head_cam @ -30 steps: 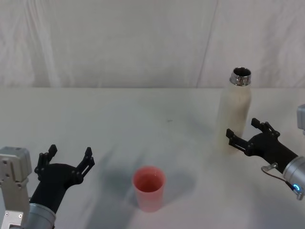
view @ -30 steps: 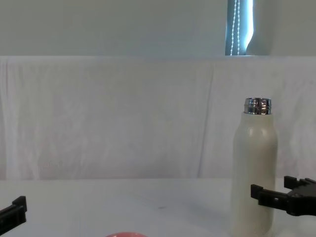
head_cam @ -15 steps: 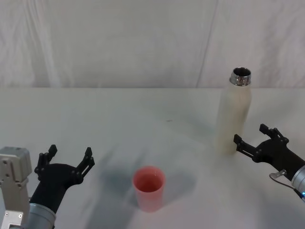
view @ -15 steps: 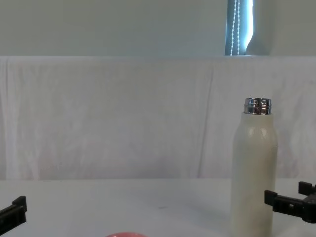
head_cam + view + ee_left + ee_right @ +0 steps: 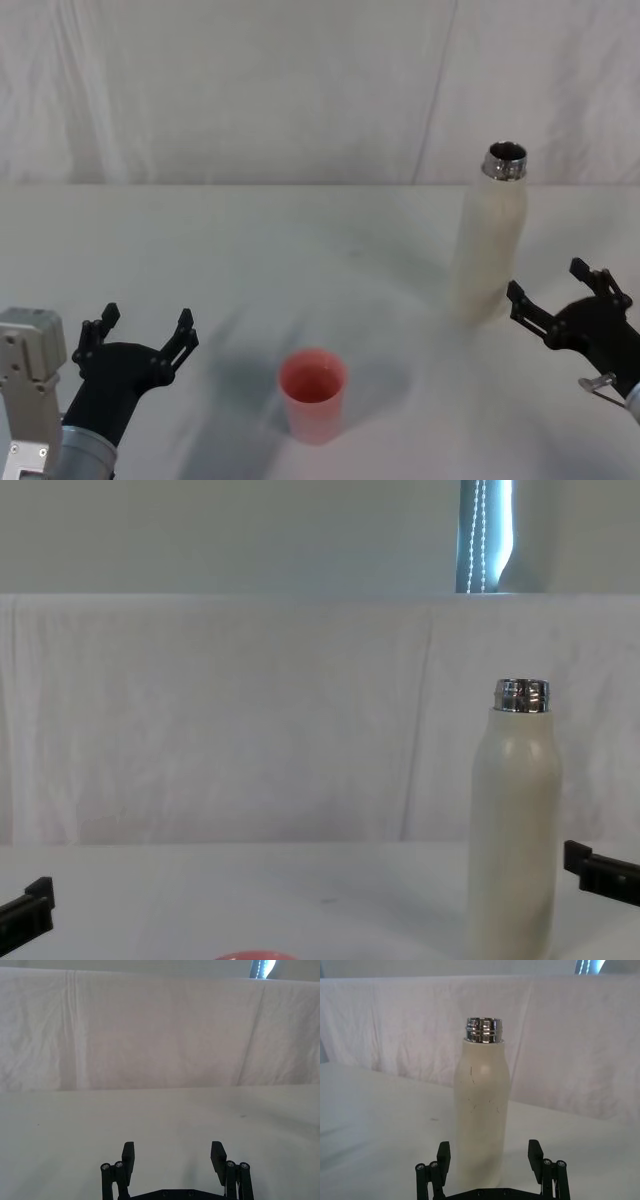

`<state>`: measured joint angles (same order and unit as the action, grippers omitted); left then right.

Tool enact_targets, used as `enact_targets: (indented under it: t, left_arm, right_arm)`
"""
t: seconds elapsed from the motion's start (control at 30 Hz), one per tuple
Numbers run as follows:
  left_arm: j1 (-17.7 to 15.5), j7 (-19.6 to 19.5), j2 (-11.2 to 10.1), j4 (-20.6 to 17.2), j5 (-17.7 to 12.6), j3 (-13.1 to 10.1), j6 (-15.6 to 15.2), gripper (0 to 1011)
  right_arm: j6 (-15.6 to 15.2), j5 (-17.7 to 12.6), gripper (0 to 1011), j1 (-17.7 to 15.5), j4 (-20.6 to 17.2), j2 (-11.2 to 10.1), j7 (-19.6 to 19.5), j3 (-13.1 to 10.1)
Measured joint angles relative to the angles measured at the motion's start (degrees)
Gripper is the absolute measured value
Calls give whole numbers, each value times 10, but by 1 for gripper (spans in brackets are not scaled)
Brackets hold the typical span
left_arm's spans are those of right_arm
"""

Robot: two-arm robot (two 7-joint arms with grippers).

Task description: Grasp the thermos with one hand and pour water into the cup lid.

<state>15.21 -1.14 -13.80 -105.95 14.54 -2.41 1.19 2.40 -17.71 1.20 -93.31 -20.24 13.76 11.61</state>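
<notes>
Head view: right tool (image 5: 560,300), jaws spread and empty, beside upright thermos (image 5: 488,240); backing away from it.

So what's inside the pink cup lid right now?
The head view looks down into the cup lid: only its pink inner wall and floor show, with no obvious water, though a clear film couldn't be ruled out. The thermos stands upright, uncapped, apart from it.
</notes>
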Motion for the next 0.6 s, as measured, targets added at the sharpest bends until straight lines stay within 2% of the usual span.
enact_targets:
  t: [0.2,0.6]
  left_arm:
    - [0,0,0,0,0,0,0,1001]
    - [0,0,0,0,0,0,0,1001]
  right_arm:
    - [17,21,1001,-38,-31,6,-17,-17]
    - [10,39,1001,-80,-61,15,-18,-30]
